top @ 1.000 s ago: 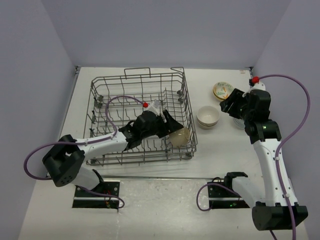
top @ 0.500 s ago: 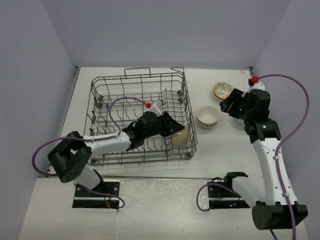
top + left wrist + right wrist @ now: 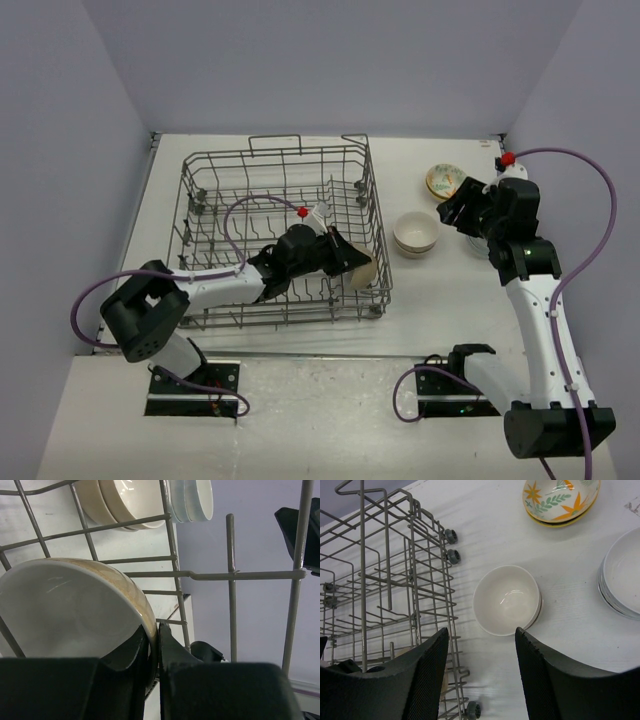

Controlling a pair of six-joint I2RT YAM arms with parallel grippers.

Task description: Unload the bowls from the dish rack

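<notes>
My left gripper [image 3: 154, 630] is just finishing its close: a second ago the fingers were standing wide around the beige bowl [image 3: 70, 610], and now they are pinching its rim at the lower right corner of the dish rack [image 3: 280, 150] in the top view. I judge lifting out can begin. My right gripper [image 3: 481, 636] is hanging spread above the unloaded bowls [image 3: 416, 232] at right.

From above, the left gripper [image 3: 352, 263] covers only part of the beige bowl [image 3: 365, 273] in the dish rack [image 3: 275, 160]; much of its outer side shows; the left wrist view loses that bowl's lower edge behind the fingers [image 3: 172, 650]; in the right wrist view the white stack [image 3: 622, 580] runs off the right edge and the yellow bowl [image 3: 560, 502] off the top; overhead, the right arm [image 3: 520, 245] hides nearly all of that stack.
</notes>
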